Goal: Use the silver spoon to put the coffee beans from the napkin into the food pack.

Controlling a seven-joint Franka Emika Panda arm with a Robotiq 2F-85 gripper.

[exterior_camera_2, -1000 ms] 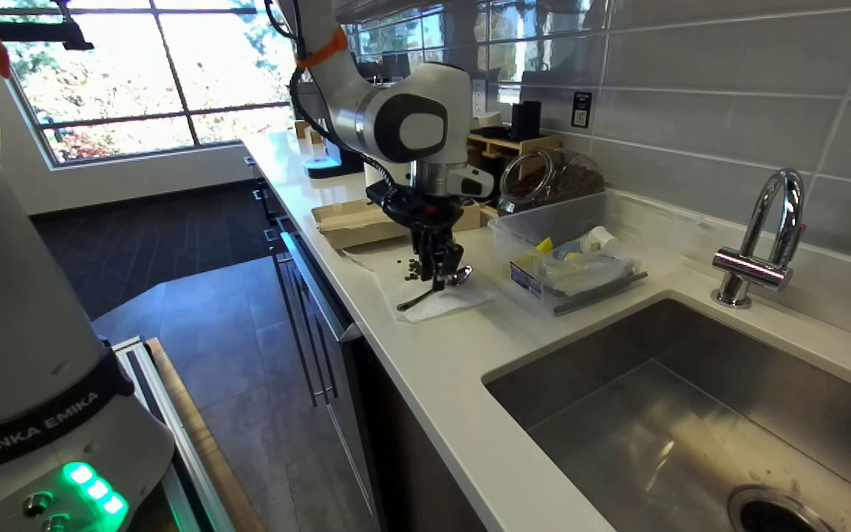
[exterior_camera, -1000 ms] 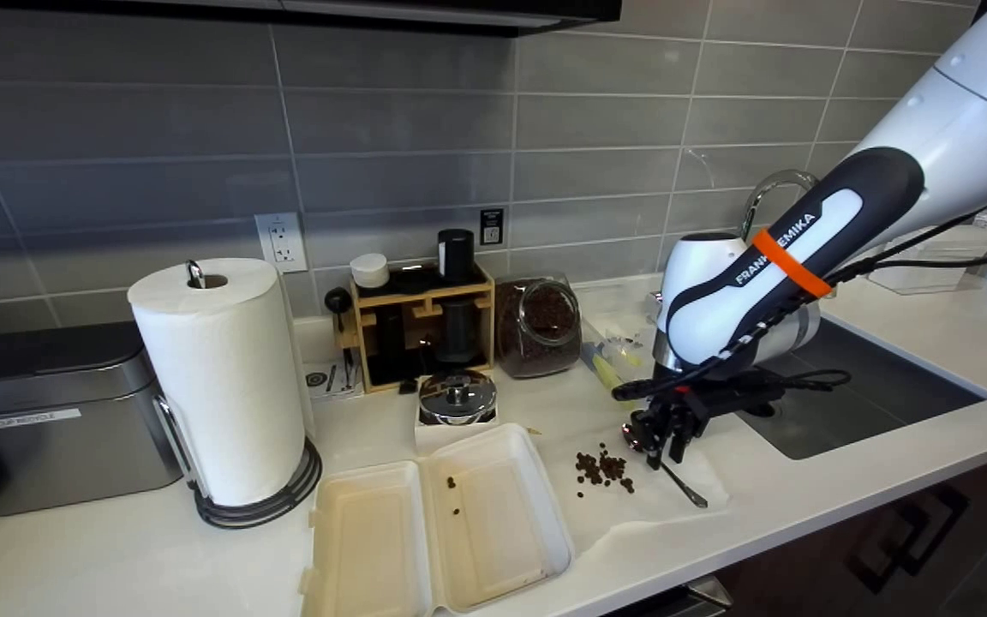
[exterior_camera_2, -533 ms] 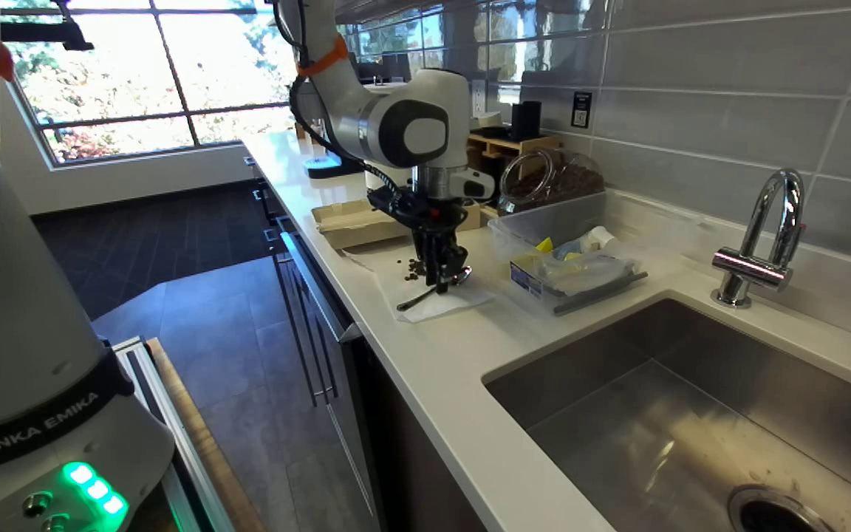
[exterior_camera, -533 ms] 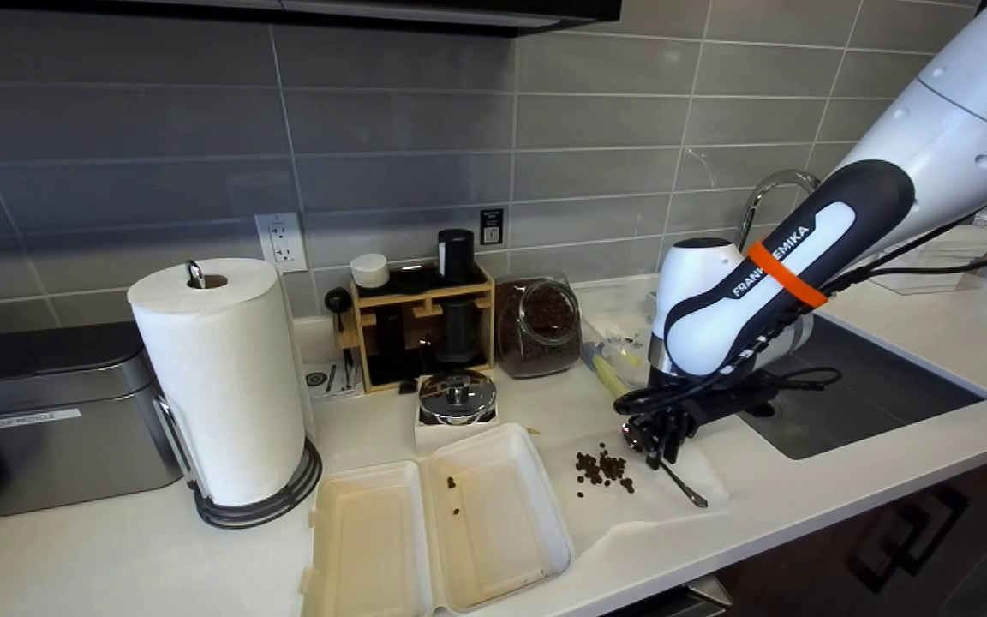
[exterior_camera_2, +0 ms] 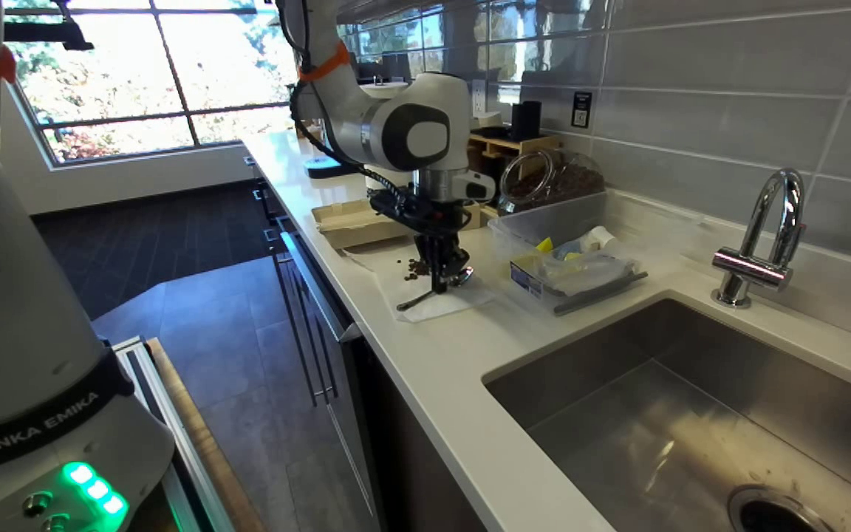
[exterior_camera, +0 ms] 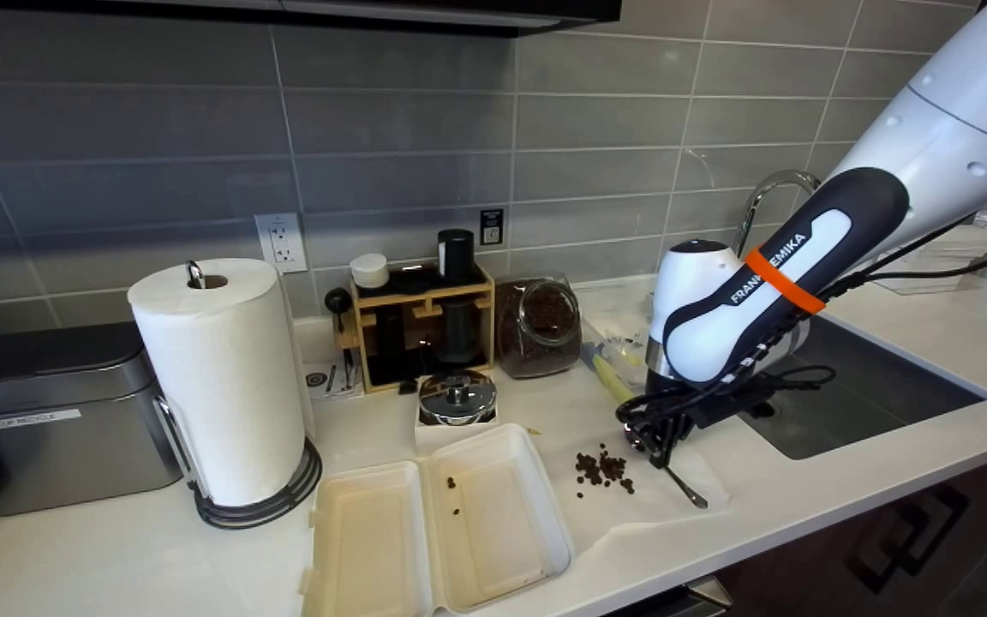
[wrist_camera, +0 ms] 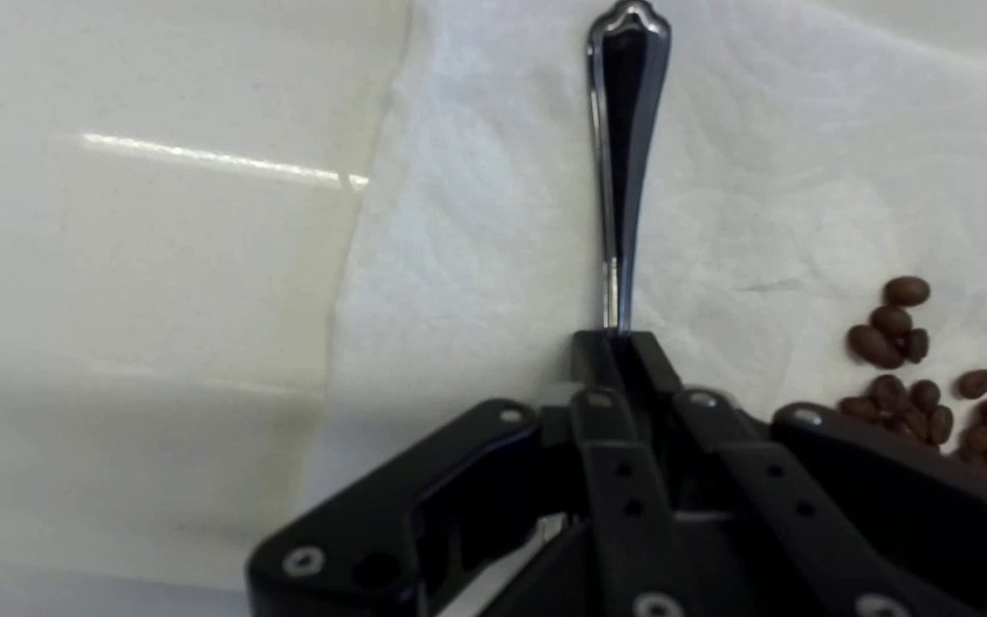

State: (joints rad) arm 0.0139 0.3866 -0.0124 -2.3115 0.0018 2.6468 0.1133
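Observation:
The silver spoon lies across the white napkin; its handle shows in the wrist view, its bowl beyond the fingers in both exterior views. My gripper points down and is shut on the spoon's thin handle, low at the napkin. It shows in both exterior views. The dark coffee beans lie in a loose pile beside the gripper, also in the wrist view. The white food pack stands open beyond the beans, with a few beans in one half. The fingers hide the spoon's middle.
A paper towel roll, a lidded metal dish, a wooden organizer and a bean jar stand farther back. A clear plastic bin and the sink lie on the gripper's other side.
My gripper's fingers have come together on the spoon's handle, and the arm has sunk slightly. The spoon, beans, napkin and food pack have not visibly moved.

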